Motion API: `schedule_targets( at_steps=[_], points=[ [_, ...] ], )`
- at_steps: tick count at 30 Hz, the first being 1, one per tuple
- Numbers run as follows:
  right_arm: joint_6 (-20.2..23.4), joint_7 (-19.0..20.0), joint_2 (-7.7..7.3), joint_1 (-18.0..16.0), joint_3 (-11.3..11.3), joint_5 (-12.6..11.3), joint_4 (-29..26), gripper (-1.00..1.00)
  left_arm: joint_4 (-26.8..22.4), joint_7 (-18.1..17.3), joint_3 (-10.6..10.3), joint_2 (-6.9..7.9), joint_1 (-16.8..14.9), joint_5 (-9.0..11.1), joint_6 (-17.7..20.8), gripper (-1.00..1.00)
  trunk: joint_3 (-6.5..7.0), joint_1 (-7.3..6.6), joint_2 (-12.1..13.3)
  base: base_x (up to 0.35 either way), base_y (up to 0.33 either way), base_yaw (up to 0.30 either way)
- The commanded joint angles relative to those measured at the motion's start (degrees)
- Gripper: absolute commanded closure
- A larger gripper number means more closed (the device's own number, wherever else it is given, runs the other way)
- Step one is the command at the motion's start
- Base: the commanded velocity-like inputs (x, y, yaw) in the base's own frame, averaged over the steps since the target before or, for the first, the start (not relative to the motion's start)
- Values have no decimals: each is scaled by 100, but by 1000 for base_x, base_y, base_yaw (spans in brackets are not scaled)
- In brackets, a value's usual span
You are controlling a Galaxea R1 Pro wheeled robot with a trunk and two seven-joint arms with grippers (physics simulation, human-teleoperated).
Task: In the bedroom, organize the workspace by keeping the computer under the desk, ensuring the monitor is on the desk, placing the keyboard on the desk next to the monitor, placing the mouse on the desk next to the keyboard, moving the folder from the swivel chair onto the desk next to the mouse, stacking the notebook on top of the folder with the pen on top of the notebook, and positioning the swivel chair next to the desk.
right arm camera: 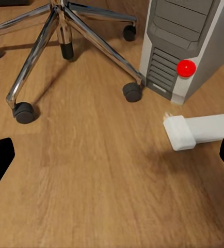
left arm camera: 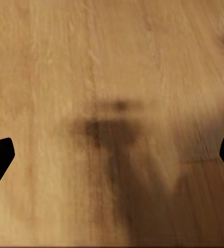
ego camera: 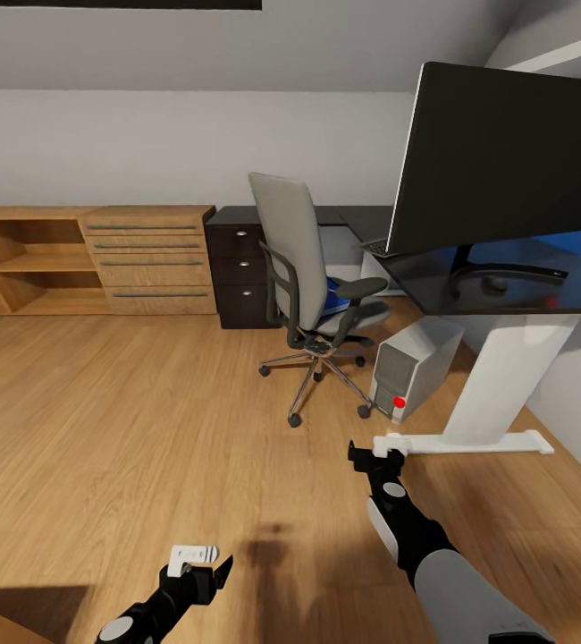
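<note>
Both grippers wide, empty: left [ego camera: 203,562], right [ego camera: 375,450] low, near computer [ego camera: 413,365]; folder [ego camera: 333,299] on chair [ego camera: 313,295] beyond.

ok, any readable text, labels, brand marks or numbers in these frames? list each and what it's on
None readable.
Monitor: black screen, no wording; a plain red dot at its corner.
Desk: a tiny pale mark shows in the gloss near the monitor foot, too small to read.
Computer: front panel has vents and a red light, no lettering.
Swivel chair, drawers: no labels.
</note>
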Motion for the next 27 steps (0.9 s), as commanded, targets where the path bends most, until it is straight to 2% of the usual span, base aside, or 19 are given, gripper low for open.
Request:
schedule_targets(
  at_steps=[1,9,27],
  points=[
    [-16,-11,2,-4,6,13,5,-100,9,-42,18,-9,-2,14,46,-100,-5,-1,-2,0,0,0],
    [-50,36,15,-1,29,13,0,-100,62,-42,-10,-15,-2,7,44,-100,-5,-1,-2,57,-30,0],
    [-107,53,14,-2,25,13,-38,-100,266,-29,24,-7,-3,14,42,-100,-5,-1,-2,223,-92,0]
  ],
)
